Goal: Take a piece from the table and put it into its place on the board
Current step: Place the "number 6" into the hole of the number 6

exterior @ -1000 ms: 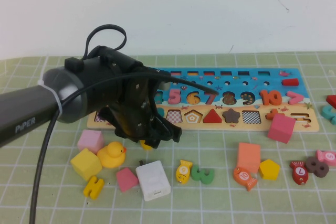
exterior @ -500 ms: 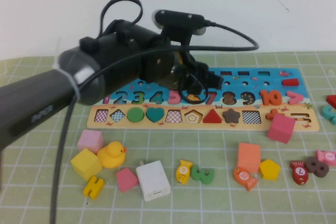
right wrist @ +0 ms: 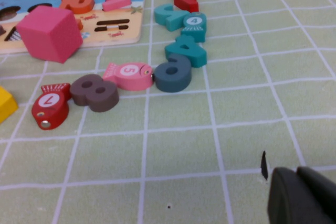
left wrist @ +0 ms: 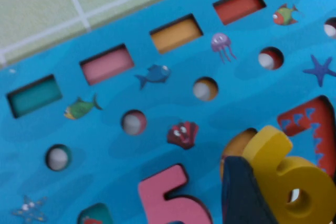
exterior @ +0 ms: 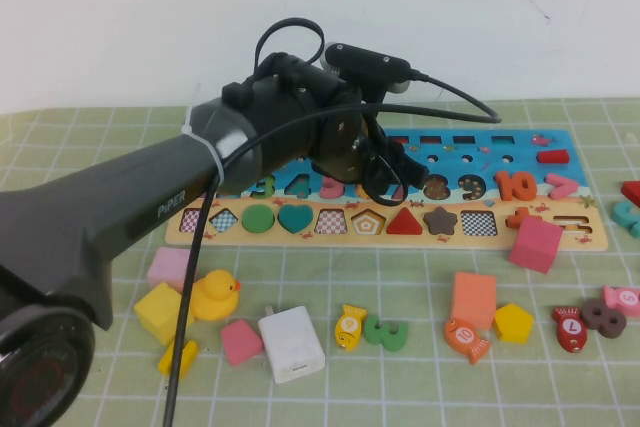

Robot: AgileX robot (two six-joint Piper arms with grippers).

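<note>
Left claw (exterior: 385,169): pinched the yellow 6 (left wrist: 286,174) above the board (exterior: 480,152), beside the pink 5 (left wrist: 170,195)
Yellow 6: probably light, stiff, smooth wood; edge grip best
Right claw (right wrist: 302,195): well above worktop (right wrist: 173,156), fingers unclear

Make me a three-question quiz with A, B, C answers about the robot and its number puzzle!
1. Where is the left tool?
A) over the duck
B) over the blue part of the board
C) beside the white block

2. What colour is the cube at the board's right end?
A) pink
B) black
C) green

3. What is the yellow 6 doing?
A) lying beside the duck
B) sitting under the white block
C) held in the left tool

Answers:
1 B: its wrist view shows the blue board right beneath it.
2 A: the cube is plainly pink.
3 C: a dark finger presses against it above the board.

The right tool sits well above the mat, away from the board.
</note>
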